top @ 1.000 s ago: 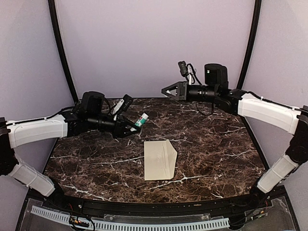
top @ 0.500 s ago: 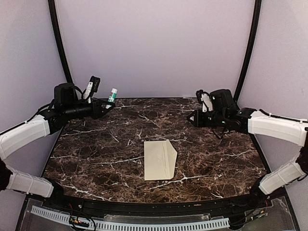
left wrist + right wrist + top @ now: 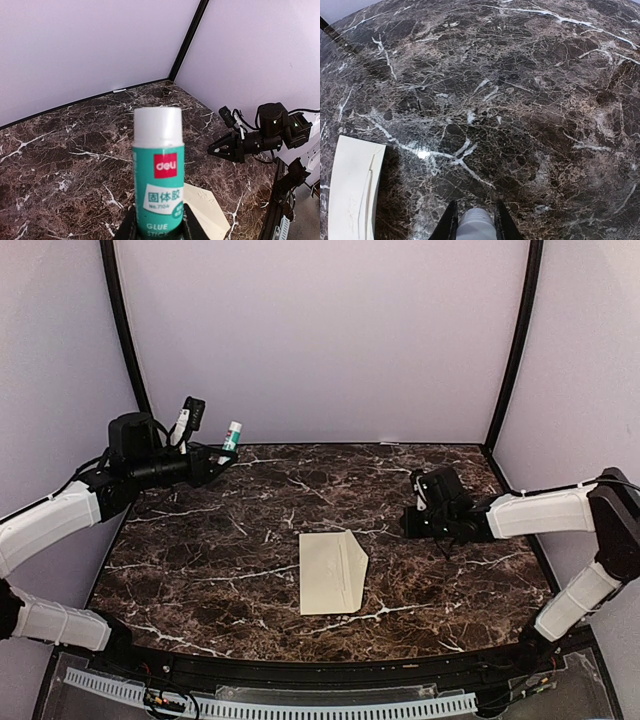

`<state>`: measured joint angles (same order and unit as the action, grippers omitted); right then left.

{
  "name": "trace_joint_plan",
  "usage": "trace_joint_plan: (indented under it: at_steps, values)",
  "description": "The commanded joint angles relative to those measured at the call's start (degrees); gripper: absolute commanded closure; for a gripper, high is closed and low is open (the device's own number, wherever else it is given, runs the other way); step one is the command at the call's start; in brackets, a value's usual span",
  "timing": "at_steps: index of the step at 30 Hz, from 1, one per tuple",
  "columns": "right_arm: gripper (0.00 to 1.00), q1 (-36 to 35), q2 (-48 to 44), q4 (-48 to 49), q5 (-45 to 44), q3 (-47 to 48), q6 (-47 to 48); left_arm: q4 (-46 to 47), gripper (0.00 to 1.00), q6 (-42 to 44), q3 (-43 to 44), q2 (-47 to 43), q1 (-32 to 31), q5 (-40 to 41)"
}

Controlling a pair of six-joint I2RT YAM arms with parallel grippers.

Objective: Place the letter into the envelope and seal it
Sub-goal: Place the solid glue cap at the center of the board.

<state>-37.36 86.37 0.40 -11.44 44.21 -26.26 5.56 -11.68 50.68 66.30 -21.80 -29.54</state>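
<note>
Lying flat at the middle of the tabletop (image 3: 180,570), the envelope (image 3: 330,573) has bare marble on all four sides. Its long edges run from the near edge toward the far edge, and its pointed flap side faces the right edge. Both arms are well apart from it. The widest free stretch is the far middle, between the two grippers. Purple walls close the back and sides, with a black post (image 3: 125,340) at each far corner.

The left gripper (image 3: 220,453) is raised over the far left corner, its jaws clamped on the lower body of a green and white glue stick (image 3: 158,170). The right gripper (image 3: 410,521) sits low over the right half, pointing toward the middle. Its jaws are pinched on a small pale piece (image 3: 476,226) that I cannot identify.

A second ago the left gripper hung further in over the tabletop and the right one was high by the far edge. The envelope has not moved.
</note>
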Motion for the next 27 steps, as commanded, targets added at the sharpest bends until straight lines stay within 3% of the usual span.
trace_joint_plan:
  at_steps: [1, 12, 27]
  values:
    - [0.88, 0.4, 4.1, 5.2, -2.4, -0.1, -1.4, 1.1, 1.00, -0.5, -0.6, -1.5, -0.1, -0.6]
    - [0.84, 0.4, 11.4, 5.7, -2.3, 2.4, -2.5, 0.8, 1.00, -0.6, -0.4, -1.4, -0.1, -0.5]
    - [0.67, 0.4, 13.5, 4.6, -3.0, 3.2, -2.7, 0.6, 1.00, -0.5, -0.3, -0.8, -0.1, -0.6]
